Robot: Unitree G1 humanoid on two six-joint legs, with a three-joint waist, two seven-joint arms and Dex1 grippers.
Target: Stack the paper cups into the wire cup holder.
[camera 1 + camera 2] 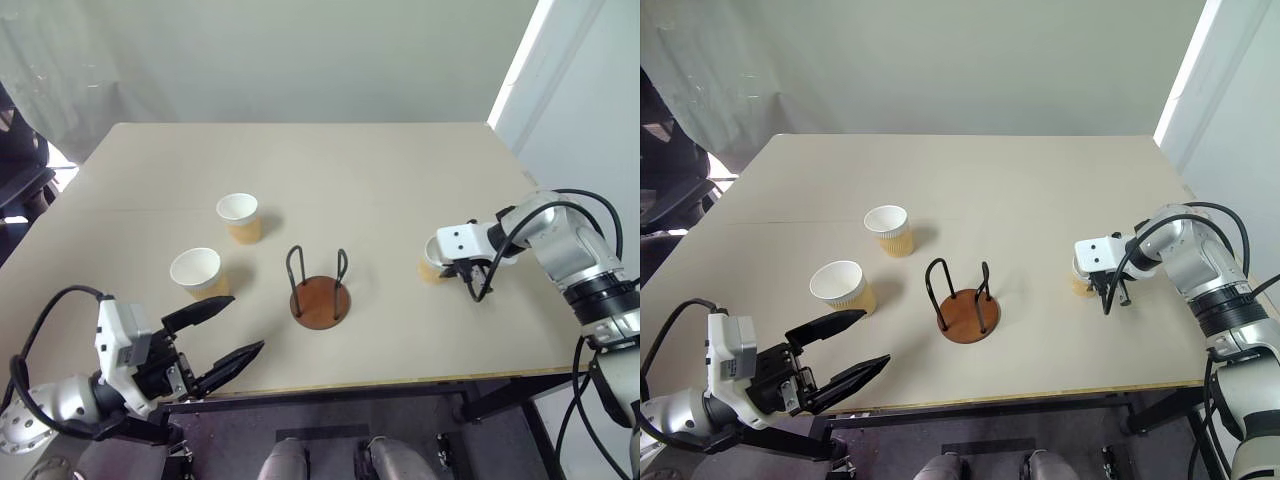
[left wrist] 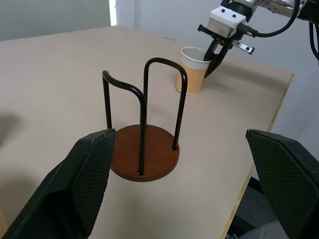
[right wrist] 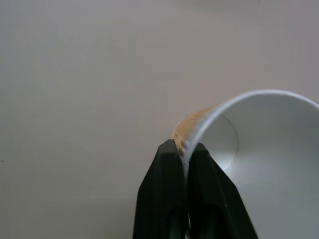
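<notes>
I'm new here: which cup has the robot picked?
Start at the wire stand in the middle of the table. On its right stands a lone paper cup. Unlike the two cups left of the stand, its rim is pinched by the right end effector.

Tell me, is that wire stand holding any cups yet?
Empty: the wire cup holder shows only its bare base between the loops; all three paper cups stand outside it.

Right end effector [image 3: 185, 154] pinched closed (angled downward); left end effector [image 1: 228, 335] spread wide, level.
</notes>
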